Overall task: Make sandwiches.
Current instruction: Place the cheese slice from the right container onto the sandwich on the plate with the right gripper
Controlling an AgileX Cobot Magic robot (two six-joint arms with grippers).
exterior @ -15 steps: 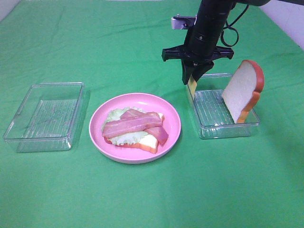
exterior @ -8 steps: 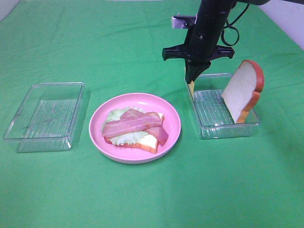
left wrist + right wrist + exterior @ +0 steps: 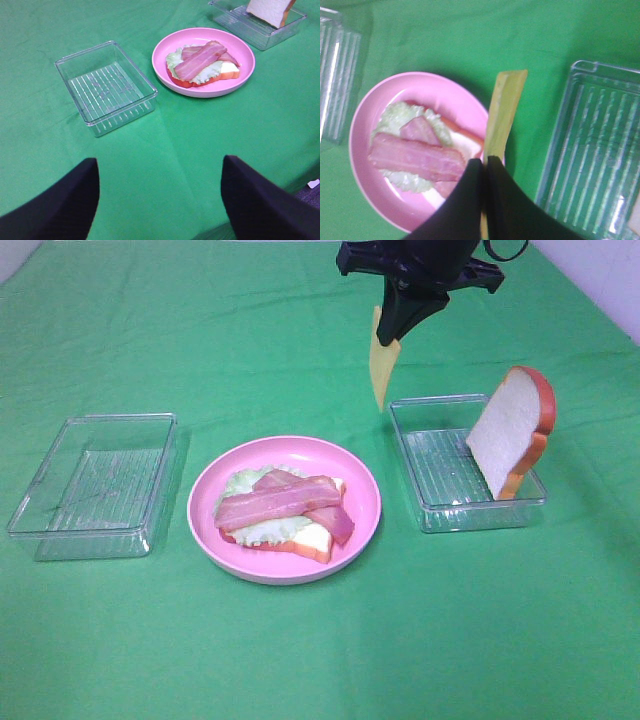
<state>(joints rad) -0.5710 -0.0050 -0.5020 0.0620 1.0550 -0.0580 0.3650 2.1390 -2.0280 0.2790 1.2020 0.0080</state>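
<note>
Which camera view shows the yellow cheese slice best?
Right wrist view: the cheese slice is large and near, pinched in the right end effector. Exterior high shows it small, hanging; left wrist does not show it.

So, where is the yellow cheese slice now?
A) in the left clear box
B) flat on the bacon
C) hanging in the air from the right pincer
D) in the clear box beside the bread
C: the right pincer is shut on the cheese slice, which hangs in the air, touching neither plate nor bread box.
</note>
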